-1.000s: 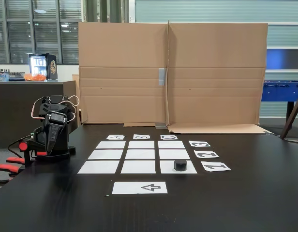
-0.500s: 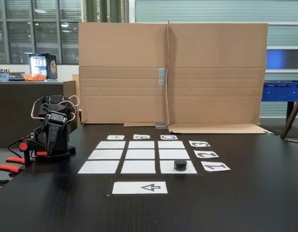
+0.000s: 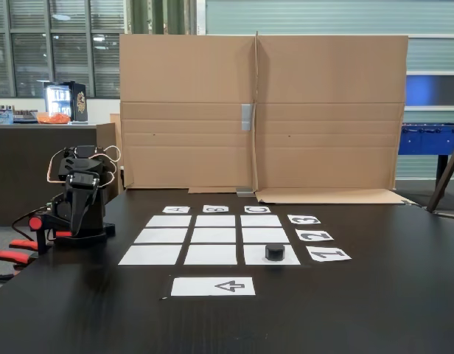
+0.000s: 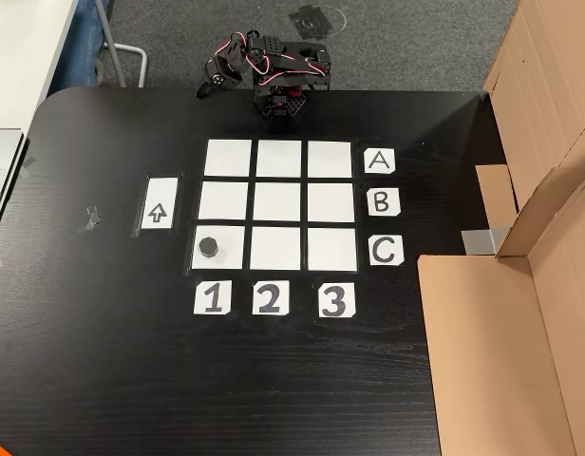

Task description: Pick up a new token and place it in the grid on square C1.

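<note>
On square C1 (image 4: 221,247) sits the token (image 4: 208,248) — folded arm's jaws unreadable.

Even indoor light from above, soft sheen on the dark table (image 3: 374,295), white papers bright, shadows faint, both views sharp, background windows (image 3: 57,44) slightly hazy

In the fixed view, the token (image 3: 275,251) is seen on square C1 (image 3: 258,254), the near right square of the grid (image 3: 212,236). The arrow sheet (image 3: 213,286) lies nearer, the arm (image 3: 78,203) far left on the bench (image 3: 374,302), cardboard (image 3: 260,110) behind.
</note>
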Motion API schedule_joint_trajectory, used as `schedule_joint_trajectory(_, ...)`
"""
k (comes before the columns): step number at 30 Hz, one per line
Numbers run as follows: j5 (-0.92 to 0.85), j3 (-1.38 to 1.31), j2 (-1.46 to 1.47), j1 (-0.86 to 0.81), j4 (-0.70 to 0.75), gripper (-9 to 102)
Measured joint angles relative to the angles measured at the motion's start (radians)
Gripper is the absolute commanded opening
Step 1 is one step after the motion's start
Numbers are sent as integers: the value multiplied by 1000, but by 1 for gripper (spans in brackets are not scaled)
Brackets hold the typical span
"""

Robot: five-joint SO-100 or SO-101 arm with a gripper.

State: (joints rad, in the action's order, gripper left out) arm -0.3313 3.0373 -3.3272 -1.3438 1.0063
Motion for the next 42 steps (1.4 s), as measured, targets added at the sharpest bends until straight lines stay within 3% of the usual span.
schedule_joint_trajectory(42,55,0,0,8,0,0)
